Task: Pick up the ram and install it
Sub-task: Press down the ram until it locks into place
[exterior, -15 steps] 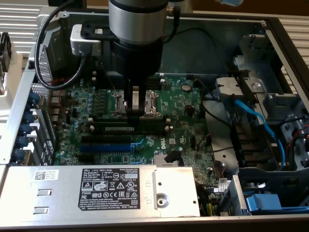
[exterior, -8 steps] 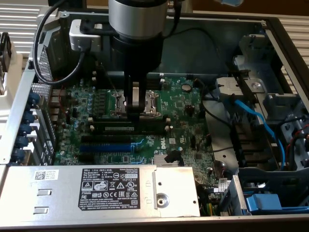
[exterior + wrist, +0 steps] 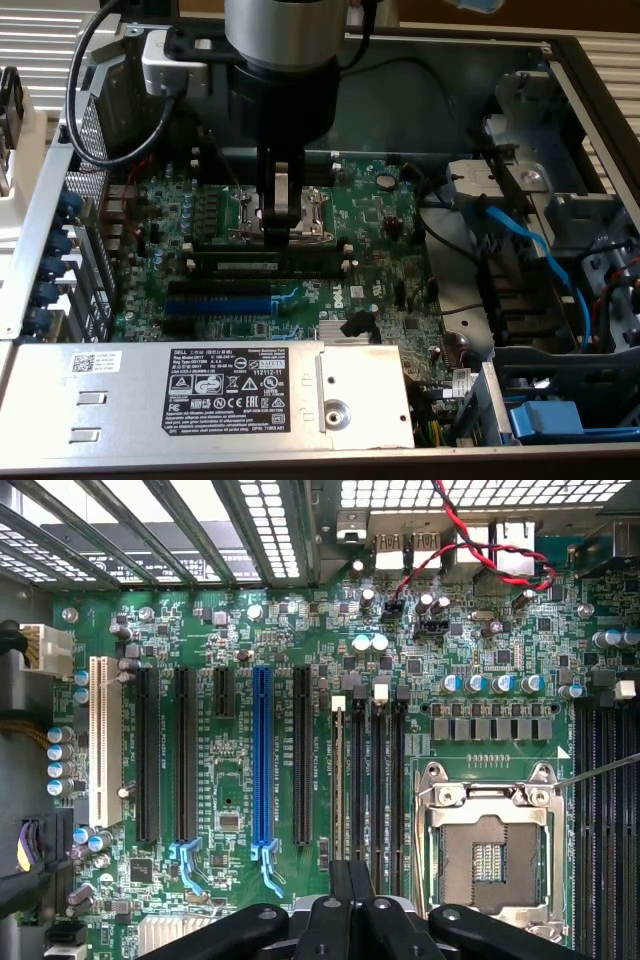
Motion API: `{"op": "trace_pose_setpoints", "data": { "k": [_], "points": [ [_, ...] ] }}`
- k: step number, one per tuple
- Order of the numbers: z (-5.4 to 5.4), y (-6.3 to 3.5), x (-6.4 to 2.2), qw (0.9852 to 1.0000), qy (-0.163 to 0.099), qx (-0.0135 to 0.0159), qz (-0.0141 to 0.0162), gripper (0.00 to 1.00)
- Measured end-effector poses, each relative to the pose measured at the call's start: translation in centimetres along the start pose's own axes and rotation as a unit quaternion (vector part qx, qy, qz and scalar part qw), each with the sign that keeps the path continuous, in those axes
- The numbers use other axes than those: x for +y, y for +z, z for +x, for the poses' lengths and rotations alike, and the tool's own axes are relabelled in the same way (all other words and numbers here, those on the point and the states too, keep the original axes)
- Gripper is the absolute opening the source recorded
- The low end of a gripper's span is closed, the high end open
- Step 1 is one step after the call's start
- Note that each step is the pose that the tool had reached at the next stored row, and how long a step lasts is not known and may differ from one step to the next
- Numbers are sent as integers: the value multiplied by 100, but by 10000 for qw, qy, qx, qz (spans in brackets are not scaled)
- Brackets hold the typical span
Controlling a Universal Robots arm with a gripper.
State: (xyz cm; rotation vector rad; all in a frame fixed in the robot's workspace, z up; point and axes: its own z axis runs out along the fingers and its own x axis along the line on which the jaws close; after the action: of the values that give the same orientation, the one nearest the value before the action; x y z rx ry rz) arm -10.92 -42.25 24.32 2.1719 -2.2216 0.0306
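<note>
Exterior view shows your claw [image 3: 279, 222] pressed together, hanging above the CPU socket [image 3: 283, 213], holding nothing. At its six o'clock the ram [image 3: 265, 266] already stands edge-up in a black slot on the motherboard [image 3: 380, 250], seated so its contacts mate.

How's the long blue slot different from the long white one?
The blue slot is blue; the white slot is cream. The blue slot lies between black slots, the white slot at the edge of the board. The blue slot ends in a pale blue clip; the white slot shows none. Both are long, narrow, empty and parallel.
</note>
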Motion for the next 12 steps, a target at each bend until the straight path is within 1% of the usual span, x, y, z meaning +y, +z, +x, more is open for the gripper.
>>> {"op": "trace_pose_setpoints", "data": {
  "k": [11, 12],
  "points": [
    [1, 0, 0, 10000, 3, 1, 0, 10],
    [2, 0, 0, 10000, 37, 0, -2, 10]
  ]
}}
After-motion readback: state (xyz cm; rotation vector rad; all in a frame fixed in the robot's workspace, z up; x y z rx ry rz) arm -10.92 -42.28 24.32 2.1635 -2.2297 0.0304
